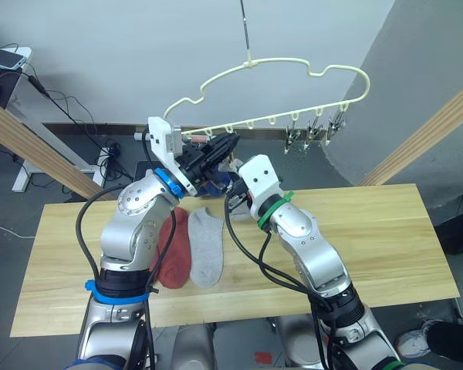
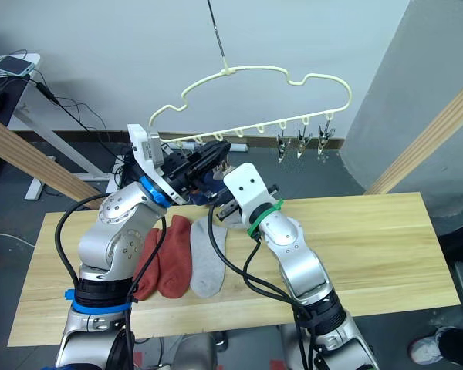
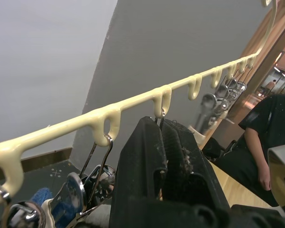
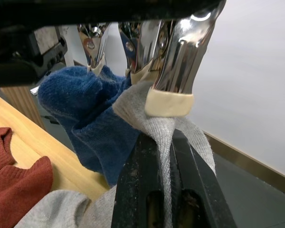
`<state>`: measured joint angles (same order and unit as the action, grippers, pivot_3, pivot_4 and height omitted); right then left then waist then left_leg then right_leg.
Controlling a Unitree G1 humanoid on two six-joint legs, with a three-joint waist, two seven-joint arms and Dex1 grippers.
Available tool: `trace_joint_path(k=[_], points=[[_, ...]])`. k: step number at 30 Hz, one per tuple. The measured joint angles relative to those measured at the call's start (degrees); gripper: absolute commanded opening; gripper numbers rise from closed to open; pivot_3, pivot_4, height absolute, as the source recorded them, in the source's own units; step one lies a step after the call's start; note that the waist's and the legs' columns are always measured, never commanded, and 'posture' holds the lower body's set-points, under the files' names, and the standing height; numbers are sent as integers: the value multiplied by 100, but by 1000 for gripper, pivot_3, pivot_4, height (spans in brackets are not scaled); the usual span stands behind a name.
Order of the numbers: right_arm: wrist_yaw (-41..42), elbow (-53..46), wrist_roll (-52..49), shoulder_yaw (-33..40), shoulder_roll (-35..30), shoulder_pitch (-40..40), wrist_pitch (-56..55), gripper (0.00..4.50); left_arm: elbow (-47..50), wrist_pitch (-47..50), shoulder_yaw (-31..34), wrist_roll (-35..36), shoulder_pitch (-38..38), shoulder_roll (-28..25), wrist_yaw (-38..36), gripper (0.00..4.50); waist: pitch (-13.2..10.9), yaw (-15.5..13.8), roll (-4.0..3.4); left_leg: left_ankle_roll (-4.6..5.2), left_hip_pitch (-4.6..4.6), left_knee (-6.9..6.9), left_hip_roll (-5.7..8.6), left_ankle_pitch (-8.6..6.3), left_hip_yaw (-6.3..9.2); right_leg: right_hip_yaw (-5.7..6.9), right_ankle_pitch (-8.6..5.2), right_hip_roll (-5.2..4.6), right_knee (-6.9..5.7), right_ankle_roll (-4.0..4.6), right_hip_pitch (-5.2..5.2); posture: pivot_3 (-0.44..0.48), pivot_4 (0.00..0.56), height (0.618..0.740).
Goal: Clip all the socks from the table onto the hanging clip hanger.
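Right gripper (image 4: 167, 190) pinches a grey sock (image 4: 180, 130) under a clip (image 4: 173, 61); left gripper (image 3: 162, 142) is clenched at the hanger (image 1: 293, 73)

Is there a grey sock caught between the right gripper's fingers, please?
Yes, a light grey sock runs up between the right gripper's fingers into a metal clip.

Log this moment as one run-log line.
right gripper: shut on light grey knit sock at metal clip | left gripper: shut | hung: blue sock
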<state>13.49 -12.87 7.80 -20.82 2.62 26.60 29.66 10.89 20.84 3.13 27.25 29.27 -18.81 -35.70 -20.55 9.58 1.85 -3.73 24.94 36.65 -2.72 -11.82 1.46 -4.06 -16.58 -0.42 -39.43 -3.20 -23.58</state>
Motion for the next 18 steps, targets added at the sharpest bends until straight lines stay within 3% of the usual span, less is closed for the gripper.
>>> trace_joint_path(k=[13, 18], points=[[-33, -3, -64, 157, 119, 48, -23, 34, 11, -35, 15, 0, -1, 0, 2, 0, 0, 3, 0, 0, 0, 0, 0, 0, 0, 0, 0, 0, 0, 0, 0, -302, 339, 732], [-5, -3, -94, 156, 153, 104, -31, 0, 9, -53, 32, -2, -1, -1, 5, 1468, 0, 11, 0, 0, 0, 0, 0, 0, 0, 0, 0, 0, -1, 0, 0, -302, 339, 732]])
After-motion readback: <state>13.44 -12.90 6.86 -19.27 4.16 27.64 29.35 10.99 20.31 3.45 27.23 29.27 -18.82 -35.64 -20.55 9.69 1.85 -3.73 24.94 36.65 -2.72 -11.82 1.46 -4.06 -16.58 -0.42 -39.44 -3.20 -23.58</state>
